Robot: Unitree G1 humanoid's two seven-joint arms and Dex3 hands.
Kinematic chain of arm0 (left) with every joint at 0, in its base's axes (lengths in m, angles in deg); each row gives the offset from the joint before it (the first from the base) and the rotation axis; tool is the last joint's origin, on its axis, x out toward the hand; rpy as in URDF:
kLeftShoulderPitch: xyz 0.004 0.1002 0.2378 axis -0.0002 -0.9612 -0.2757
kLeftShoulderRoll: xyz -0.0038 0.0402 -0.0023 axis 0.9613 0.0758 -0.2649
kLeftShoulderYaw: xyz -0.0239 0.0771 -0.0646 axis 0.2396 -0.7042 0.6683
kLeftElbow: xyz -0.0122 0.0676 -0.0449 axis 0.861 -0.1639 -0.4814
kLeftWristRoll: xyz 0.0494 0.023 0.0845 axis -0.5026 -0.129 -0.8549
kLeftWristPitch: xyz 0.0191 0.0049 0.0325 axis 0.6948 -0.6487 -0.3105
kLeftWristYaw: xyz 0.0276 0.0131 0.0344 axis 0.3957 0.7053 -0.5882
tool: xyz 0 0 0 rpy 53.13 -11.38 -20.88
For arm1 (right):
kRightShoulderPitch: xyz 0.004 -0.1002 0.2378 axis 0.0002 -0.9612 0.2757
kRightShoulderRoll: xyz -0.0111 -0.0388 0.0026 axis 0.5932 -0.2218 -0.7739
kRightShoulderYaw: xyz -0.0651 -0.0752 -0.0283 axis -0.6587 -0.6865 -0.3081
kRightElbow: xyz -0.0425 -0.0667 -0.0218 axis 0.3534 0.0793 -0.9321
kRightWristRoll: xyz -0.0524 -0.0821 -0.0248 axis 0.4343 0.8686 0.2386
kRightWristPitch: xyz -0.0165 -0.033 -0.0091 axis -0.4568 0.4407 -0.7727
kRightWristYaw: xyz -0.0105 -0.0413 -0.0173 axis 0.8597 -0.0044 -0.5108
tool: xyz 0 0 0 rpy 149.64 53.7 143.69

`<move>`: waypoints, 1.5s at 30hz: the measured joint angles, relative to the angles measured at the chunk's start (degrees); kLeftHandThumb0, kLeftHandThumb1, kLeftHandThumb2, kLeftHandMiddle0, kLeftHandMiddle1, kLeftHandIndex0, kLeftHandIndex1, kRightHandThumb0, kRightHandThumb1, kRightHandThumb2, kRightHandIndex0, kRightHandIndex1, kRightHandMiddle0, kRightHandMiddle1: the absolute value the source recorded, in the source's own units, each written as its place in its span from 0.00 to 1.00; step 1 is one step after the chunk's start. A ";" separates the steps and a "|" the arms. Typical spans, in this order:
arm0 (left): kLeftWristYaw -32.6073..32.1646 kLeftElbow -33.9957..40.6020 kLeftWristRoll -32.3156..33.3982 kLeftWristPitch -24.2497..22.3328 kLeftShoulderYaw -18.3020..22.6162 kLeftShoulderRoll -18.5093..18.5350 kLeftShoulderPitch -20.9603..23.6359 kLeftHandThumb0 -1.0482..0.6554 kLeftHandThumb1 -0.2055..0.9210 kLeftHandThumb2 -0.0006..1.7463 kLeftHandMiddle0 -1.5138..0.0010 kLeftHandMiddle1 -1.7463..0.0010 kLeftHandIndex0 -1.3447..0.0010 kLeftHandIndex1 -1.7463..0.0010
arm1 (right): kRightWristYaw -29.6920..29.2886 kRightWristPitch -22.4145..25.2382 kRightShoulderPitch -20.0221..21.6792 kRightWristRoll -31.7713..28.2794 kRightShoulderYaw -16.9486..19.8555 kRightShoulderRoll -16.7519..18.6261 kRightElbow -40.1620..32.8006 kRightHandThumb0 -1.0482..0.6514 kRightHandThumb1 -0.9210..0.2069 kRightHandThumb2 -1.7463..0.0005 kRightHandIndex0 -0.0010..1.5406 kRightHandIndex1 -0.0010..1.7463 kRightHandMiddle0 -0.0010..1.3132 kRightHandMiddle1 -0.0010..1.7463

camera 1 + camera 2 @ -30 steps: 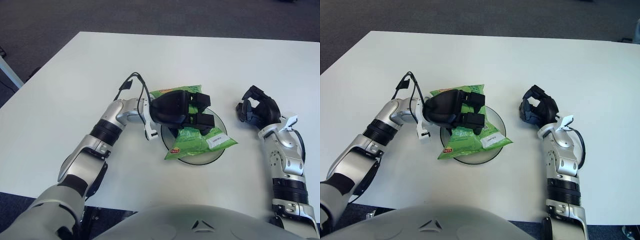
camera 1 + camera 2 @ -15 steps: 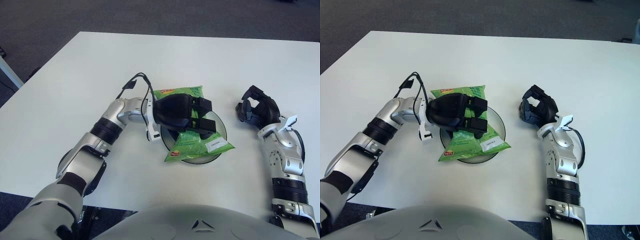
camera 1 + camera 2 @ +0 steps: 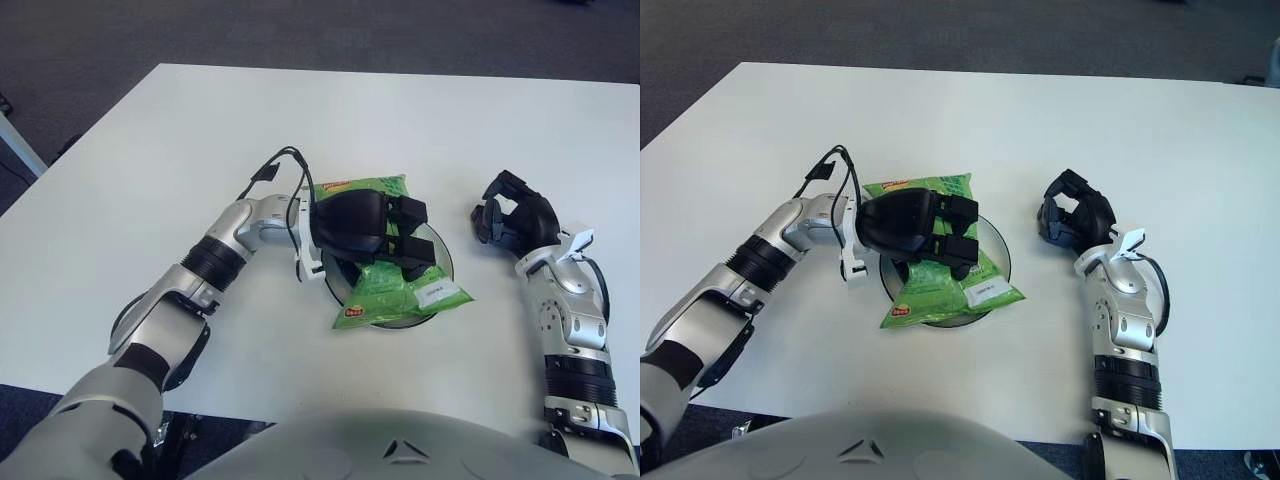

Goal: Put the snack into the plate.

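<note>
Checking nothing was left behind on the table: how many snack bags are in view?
1. The green snack bag lies over the plate, under the left hand, whose fingers grip it. The right hand shows right of the plate, holding nothing.

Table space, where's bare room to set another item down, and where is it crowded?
Bare table lies beyond the plate, and also left of the left arm. It is crowded at the middle: the left hand grips the snack over the plate, and the right hand sits just right of it.
</note>
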 measured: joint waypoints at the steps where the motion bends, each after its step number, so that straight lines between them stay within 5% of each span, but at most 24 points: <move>1: 0.66 0.04 0.61 -0.14 -0.33 0.26 0.00 0.61 0.72 0.56 0.80 0.00 0.79 0.00 | 0.07 0.00 0.02 0.00 0.00 -0.02 0.04 0.35 0.48 0.29 0.81 1.00 0.43 1.00; 6: 3.59 0.05 3.30 -0.74 -1.49 1.26 0.11 0.61 0.93 0.38 0.90 0.00 0.90 0.00 | 0.63 0.00 0.11 0.00 -0.02 -0.23 0.30 0.35 0.48 0.30 0.81 1.00 0.43 1.00; 7: 4.19 0.05 3.60 -0.86 -1.68 1.39 0.23 0.68 0.95 0.36 0.88 0.00 0.93 0.16 | 0.73 0.00 0.13 0.02 -0.04 -0.30 0.35 0.35 0.47 0.30 0.82 1.00 0.43 1.00; 10: 5.90 0.01 3.68 -0.96 -1.95 1.67 1.01 0.76 0.98 0.32 0.88 0.00 0.97 0.36 | 0.89 0.00 0.19 0.09 -0.16 -0.53 0.49 0.35 0.47 0.30 0.82 1.00 0.43 1.00; 12: 7.13 0.01 3.69 -0.99 -2.03 1.91 1.87 0.48 0.99 0.32 0.95 0.18 0.99 0.49 | 0.93 0.00 0.27 0.10 -0.27 -0.66 0.57 0.35 0.47 0.30 0.82 1.00 0.42 1.00; 13: 7.88 0.01 3.77 -0.99 -2.15 2.09 2.45 0.44 0.99 0.32 0.95 0.24 0.99 0.51 | 0.97 0.00 0.30 0.10 -0.30 -0.72 0.61 0.35 0.47 0.30 0.82 1.00 0.42 1.00; 15: 9.40 0.01 3.93 -1.01 -2.44 2.61 3.71 0.32 1.00 0.35 0.95 0.57 1.00 0.63 | 1.02 0.00 0.37 0.10 -0.36 -0.80 0.67 0.35 0.47 0.30 0.82 1.00 0.42 1.00; 17: 10.79 -0.10 3.92 -0.85 -2.70 3.25 5.14 0.28 1.00 0.37 0.95 0.71 1.00 0.70 | 1.03 0.00 0.43 0.11 -0.39 -0.84 0.72 0.35 0.47 0.30 0.82 1.00 0.42 1.00; 24: 13.38 -1.88 4.13 0.85 -3.30 4.29 8.57 0.19 1.00 0.40 0.98 0.94 1.00 0.94 | 1.09 0.00 0.64 0.34 -0.72 -1.12 0.85 0.35 0.46 0.31 0.83 1.00 0.42 1.00; 30: 15.45 -3.87 5.37 2.72 -4.09 5.04 12.04 0.13 1.00 0.34 1.00 0.99 1.00 0.99 | 1.52 0.32 0.83 0.95 -1.66 -2.05 0.85 0.35 0.45 0.32 0.83 1.00 0.41 1.00; 35: 17.28 -3.96 8.09 2.36 -4.71 5.60 12.91 0.09 1.00 0.18 1.00 1.00 1.00 1.00 | 1.55 0.32 1.55 1.01 -1.77 -2.13 1.81 0.35 0.45 0.31 0.83 1.00 0.41 1.00; 45: 28.03 -2.02 14.74 -2.67 -9.94 7.30 16.35 0.04 0.95 0.08 1.00 1.00 1.00 1.00 | 0.22 -0.16 2.05 1.46 -1.68 -1.92 2.51 0.34 0.50 0.27 0.82 1.00 0.45 1.00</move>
